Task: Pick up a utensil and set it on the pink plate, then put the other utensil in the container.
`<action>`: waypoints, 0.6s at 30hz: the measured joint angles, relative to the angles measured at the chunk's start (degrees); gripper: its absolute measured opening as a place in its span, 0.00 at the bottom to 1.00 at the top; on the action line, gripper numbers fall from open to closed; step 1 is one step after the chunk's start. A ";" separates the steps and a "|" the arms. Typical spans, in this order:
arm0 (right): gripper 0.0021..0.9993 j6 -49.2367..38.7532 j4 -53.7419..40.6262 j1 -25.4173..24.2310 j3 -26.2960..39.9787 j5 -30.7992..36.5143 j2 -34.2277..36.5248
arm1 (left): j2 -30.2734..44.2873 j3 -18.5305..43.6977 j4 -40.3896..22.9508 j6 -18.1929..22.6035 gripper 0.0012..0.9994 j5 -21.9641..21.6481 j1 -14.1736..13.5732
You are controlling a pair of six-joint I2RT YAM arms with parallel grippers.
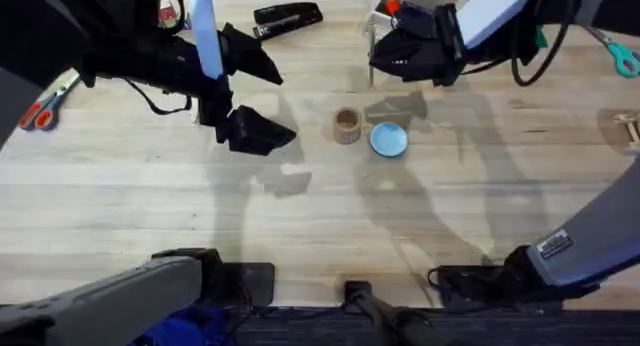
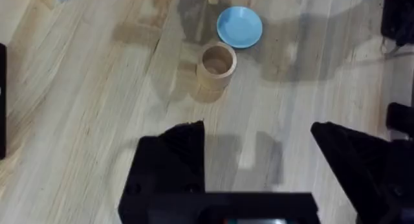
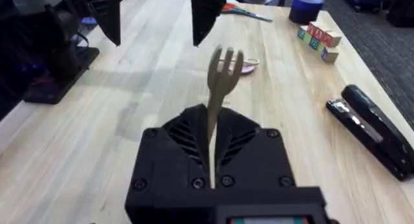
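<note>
near the middle of the worktop [image 1: 300, 226], a bit toward the far edge, sits the little tan wooden cup [image 1: 347, 125], upright and open side up, and it looks empty from the left wrist view. just beside it, on the side toward the right edge, is a light-blue round dish [image 1: 388, 139]; the two are close but i can't tell if they touch.

the right gripper [image 3: 212, 160] is up over the far part of the worktop, right of the cup, and its jaws are clamped on the handle of the wooden fork [image 3: 222, 75]. the fork stands tines away from the gripper, and you can see the short tines clearly in the right wrist view. just past the tines there's a bit of something pale pink on the wood, too hidden by the fork to say what it is.

the left gripper [image 2: 259, 153] hangs left of the cup, well clear of it, jaws spread wide with nothing between them.

other stuff: a black stapler [image 1: 287, 17] by the far edge, orange-handled scissors [image 1: 42, 107] at the left edge, teal scissors [image 1: 622, 54] toward the far right corner, and a few lettered wooden blocks [image 3: 318, 40] plus a blue cylinder [image 3: 306, 6] out at a far corner in the right wrist view.
</note>
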 joint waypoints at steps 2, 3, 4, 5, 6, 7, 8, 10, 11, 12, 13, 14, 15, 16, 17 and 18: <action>0.03 0.18 0.55 0.75 0.00 -0.02 0.00 | 0.01 0.00 0.00 0.00 1.00 0.00 0.00; 0.03 0.28 0.85 1.13 0.00 -0.04 0.00 | 0.00 0.00 0.00 0.00 1.00 -0.02 0.00; 0.03 0.39 1.27 1.54 0.00 -0.06 0.00 | 0.00 0.00 0.00 0.00 1.00 -0.01 0.00; 0.03 0.55 1.70 1.89 0.00 -0.12 0.00 | 0.00 0.00 0.00 0.00 1.00 0.00 0.00; 0.03 0.68 2.15 2.22 0.00 -0.17 0.00 | 0.00 0.00 0.00 0.00 1.00 -0.02 0.00; 0.03 0.78 2.45 2.58 0.00 -0.20 0.05 | 0.01 0.00 0.00 0.00 1.00 -0.02 0.00; 0.03 0.82 2.65 2.83 0.00 -0.21 0.14 | 0.00 0.00 0.00 0.00 1.00 -0.02 0.00; 0.03 0.92 2.89 3.14 0.00 -0.24 0.70 | 0.01 0.00 0.00 0.00 1.00 -0.01 0.00; 0.03 0.94 2.95 3.18 0.00 -0.26 1.19 | 0.00 0.00 0.00 0.00 1.00 -0.01 0.00; 0.03 0.96 2.98 3.15 0.00 -0.26 1.74 | 0.02 0.00 0.00 0.00 1.00 -0.02 0.00; 0.03 0.98 3.01 3.15 0.00 -0.28 2.39 | 0.02 0.00 0.00 0.00 1.00 0.00 0.00; 0.03 0.98 3.01 3.15 0.00 -0.28 3.13 | 0.00 0.00 0.00 0.00 1.00 -0.01 0.00; 0.03 0.98 3.01 3.15 0.00 -0.28 3.81 | 0.00 0.00 0.00 0.00 1.00 -0.01 0.00; 0.03 0.98 2.99 3.15 -0.02 -0.28 4.53 | 0.02 0.00 0.00 0.00 1.00 -0.02 0.00; 0.03 0.98 2.96 3.15 -0.02 -0.28 5.16 | 0.00 0.00 0.00 0.00 1.00 -0.01 0.00; 0.03 0.98 2.96 3.17 -0.02 -0.28 5.63 | 0.01 0.00 0.00 0.00 1.00 0.00 0.00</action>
